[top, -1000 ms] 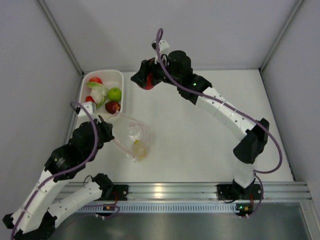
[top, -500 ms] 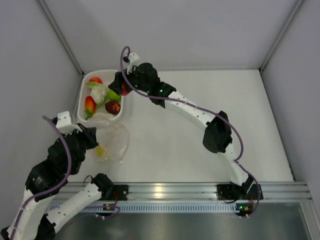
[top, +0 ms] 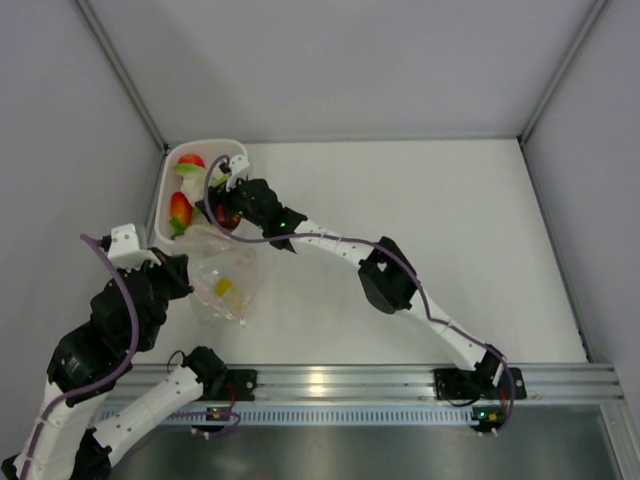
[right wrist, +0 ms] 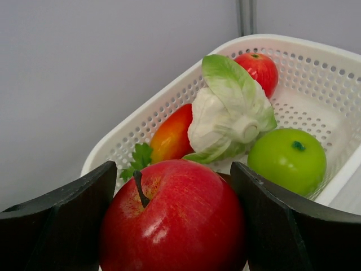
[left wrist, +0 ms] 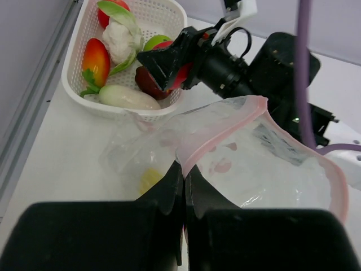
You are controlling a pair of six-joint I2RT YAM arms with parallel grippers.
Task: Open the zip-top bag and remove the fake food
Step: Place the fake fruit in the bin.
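Observation:
The clear zip-top bag [top: 228, 285] lies in front of the basket, mouth open, pink strip curving up [left wrist: 225, 135]. My left gripper [top: 183, 275] is shut on the pink strip [left wrist: 184, 169]. A yellow piece [top: 226, 290] sits inside the bag, also visible in the left wrist view [left wrist: 149, 179]. My right gripper [top: 226, 205] is shut on a red apple [right wrist: 175, 220] and holds it over the near right part of the white basket [right wrist: 169, 96]. In the left wrist view, the right gripper [left wrist: 169, 65] hangs just above the basket rim.
The basket [top: 165, 195] holds a red tomato [right wrist: 259, 68], a white vegetable with green leaves [right wrist: 225, 118], a green apple [right wrist: 287, 158], an orange-red fruit [right wrist: 172, 135], a white radish [left wrist: 121, 97] and a dark purple piece [left wrist: 145, 82]. The left wall stands close to the basket.
My right arm has carried the red apple from the back of the table leftward and down over the basket. My left gripper pulled the bag toward the left, then held still.

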